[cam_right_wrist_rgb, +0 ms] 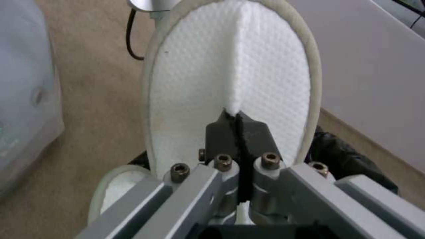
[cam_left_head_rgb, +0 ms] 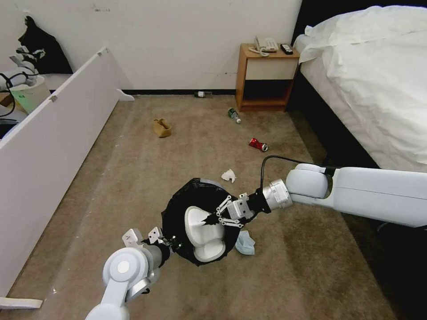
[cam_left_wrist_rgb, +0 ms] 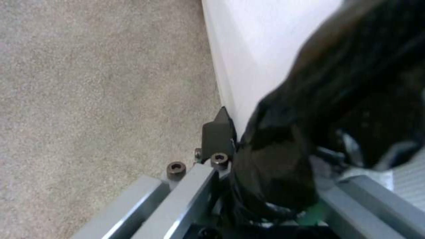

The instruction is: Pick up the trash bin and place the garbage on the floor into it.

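We see the right gripper (cam_left_head_rgb: 209, 218) pinched tight on a white slipper (cam_left_head_rgb: 200, 226), holding it above the mouth of the trash bin (cam_left_head_rgb: 180, 213). The left gripper (cam_left_head_rgb: 165, 242) is clamped on the bin's black-bagged rim, on the side opposite. By the bin's right side a blue face mask (cam_left_head_rgb: 245, 244) lies on the floor (cam_left_head_rgb: 289, 275), a white tissue (cam_left_head_rgb: 229, 175) nearby.

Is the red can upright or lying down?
Lying down. The red can rests on its side on the floor, apart from the trash bin.
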